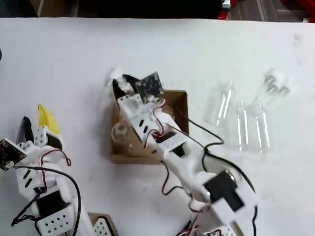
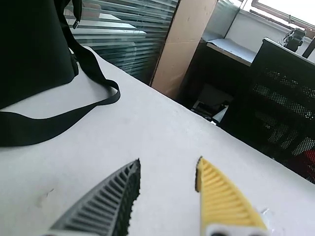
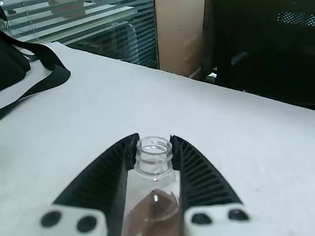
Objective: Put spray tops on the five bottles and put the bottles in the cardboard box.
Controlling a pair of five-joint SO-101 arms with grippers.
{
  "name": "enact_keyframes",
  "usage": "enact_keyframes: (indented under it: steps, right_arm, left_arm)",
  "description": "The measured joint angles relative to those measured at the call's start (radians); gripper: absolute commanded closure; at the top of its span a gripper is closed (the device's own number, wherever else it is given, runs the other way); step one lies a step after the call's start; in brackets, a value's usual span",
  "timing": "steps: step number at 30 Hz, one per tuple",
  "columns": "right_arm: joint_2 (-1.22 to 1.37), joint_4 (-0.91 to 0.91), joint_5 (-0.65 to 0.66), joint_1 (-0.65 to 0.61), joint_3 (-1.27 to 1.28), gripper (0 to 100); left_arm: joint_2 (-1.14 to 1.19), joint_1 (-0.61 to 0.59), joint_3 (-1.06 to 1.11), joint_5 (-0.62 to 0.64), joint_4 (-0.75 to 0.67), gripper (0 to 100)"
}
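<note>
- The left gripper (image 1: 33, 114) is resting near the table's (image 1: 74, 59) near left corner, fingers apart and holding nothing.
- The right gripper (image 3: 153, 139) is clamping an uncapped bottle (image 3: 154, 156) by the neck at the cardboard box's (image 1: 129, 157) far left corner. The bottle's long axis is running along the fingers, mouth outward.
- The spray tops (image 1: 275, 84) are lying toward the far right edge, nearer the right arm.

Right arm's black gripper (image 3: 153, 141) clamps a clear plastic bottle (image 3: 153, 160) at the brown cardboard box's (image 1: 180, 98) corner; left arm's black-and-yellow gripper (image 2: 167, 172) gapes well aside.
</note>
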Motion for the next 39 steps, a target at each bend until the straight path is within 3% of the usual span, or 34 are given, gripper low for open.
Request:
enact_keyframes:
  steps: [9, 31, 39]
  right_arm:
    - [0.138, -0.256, 0.000, 0.003, -0.002, 98.3]
    - [0.153, -0.270, 0.060, 0.003, -0.002, 97.8]
    - [0.153, -0.270, 0.060, 0.003, -0.002, 72.9]
  left_arm:
    - [0.000, 0.000, 0.000, 0.000, 0.000, 82]
    - [0.000, 0.000, 0.000, 0.000, 0.000, 82]
    - [0.000, 0.000, 0.000, 0.000, 0.000, 82]
